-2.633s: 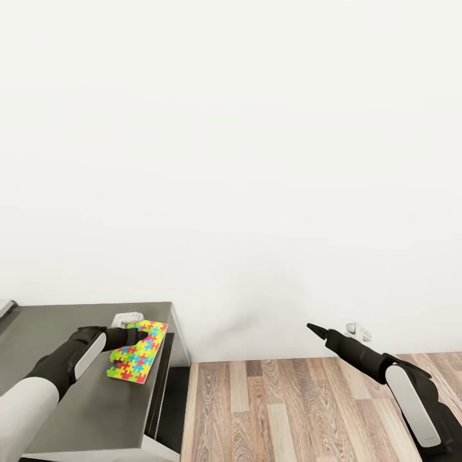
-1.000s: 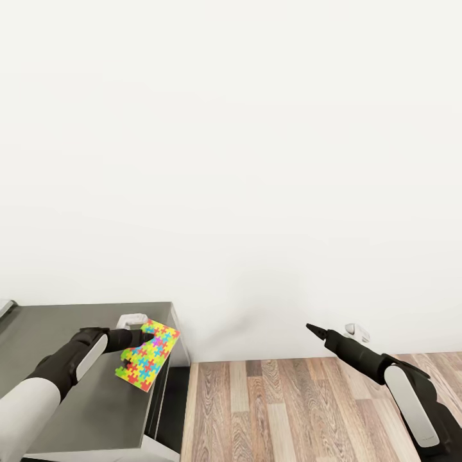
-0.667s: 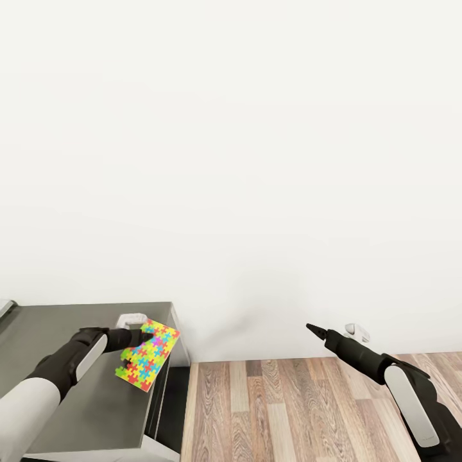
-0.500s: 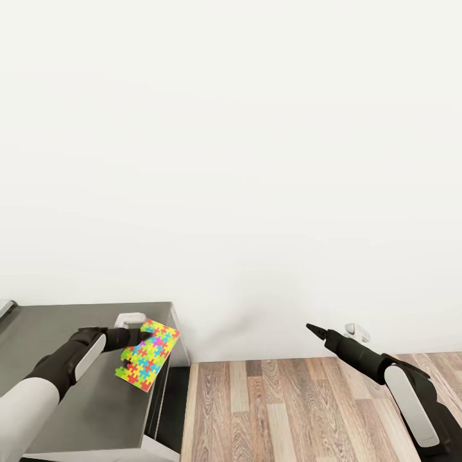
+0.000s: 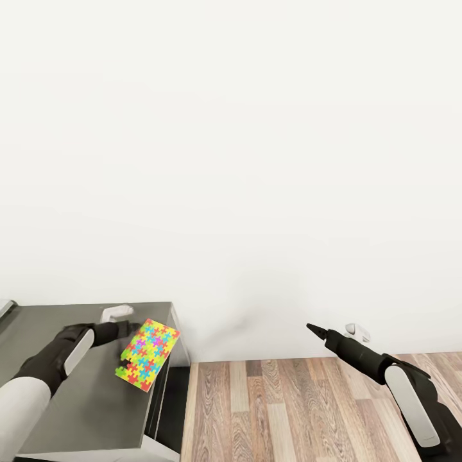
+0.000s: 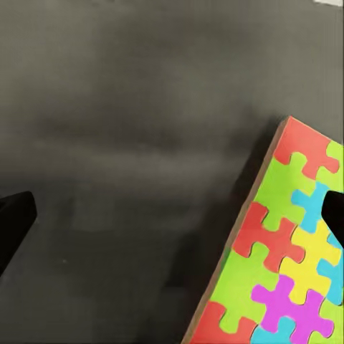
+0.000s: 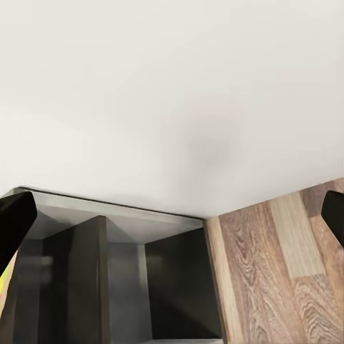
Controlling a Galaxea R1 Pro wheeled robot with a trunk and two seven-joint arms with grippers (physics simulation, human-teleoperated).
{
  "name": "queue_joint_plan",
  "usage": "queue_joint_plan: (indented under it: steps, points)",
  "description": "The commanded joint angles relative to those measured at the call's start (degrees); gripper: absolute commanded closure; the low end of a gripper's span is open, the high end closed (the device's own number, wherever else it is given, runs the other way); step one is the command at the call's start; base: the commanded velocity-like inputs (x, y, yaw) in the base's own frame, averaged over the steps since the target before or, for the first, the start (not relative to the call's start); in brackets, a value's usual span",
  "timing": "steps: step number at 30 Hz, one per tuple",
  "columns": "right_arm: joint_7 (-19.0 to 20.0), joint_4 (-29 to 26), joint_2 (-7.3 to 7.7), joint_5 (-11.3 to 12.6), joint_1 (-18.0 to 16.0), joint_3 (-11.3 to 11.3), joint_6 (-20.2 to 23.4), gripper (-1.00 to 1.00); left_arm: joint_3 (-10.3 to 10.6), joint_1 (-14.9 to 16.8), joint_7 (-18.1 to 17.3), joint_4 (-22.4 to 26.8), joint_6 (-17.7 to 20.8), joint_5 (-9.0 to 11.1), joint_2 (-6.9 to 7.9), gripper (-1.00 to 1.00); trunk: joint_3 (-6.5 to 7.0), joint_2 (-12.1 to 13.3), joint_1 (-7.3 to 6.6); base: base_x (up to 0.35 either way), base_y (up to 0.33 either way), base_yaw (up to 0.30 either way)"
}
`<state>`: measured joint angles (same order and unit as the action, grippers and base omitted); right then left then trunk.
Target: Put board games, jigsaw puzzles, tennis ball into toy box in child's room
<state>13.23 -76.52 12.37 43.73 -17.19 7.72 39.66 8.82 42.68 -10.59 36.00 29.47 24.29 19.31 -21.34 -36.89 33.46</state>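
Left hand point(image 5: 117, 334) beside slanted jigsaw puzzle point(image 5: 147, 353)

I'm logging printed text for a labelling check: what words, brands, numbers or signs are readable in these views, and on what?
None can be read.
Jigsaw puzzle: coloured interlocking pieces, no lettering, also in the left wrist view.
Dark grey desk: plain top, no label.
White wall outlet: too small to show any marking.
Left gripper and right gripper: no markings visible.
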Motion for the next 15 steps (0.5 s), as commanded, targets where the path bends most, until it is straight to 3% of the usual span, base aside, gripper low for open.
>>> queue_joint_plan:
  steps: [1,9,13,15]
  points:
    - [0.2,0.0,0.0,0.0,0.0,0.1,0.3,-1.0,-0.4,0.0,0.0,0.1,0.2,0.2,0.3,-1.0,-0.08,-0.1,0.02,0.0,0.0,0.0]
    - [0.2,0.0,-0.13,0.0,0.0,0.1,0.3,-1.0,-2.8,0.0,-1.3,2.2,1.5,0.7,2.78,-1.0,-0.08,-0.1,0.02,0.0,0.0,0.0]
    - [0.2,0.0,-0.15,0.0,0.0,0.1,0.4,-1.0,-3.3,-0.1,-5.4,4.8,5.1,0.9,4.08,-1.0,-0.08,-0.1,0.02,0.0,0.0,0.0]
    - [0.2,0.0,-0.12,0.0,0.0,0.1,0.4,-1.0,-3.7,-0.3,-10.1,6.6,8.0,0.9,4.94,-1.0,-0.08,-0.1,0.02,0.0,0.0,0.0]
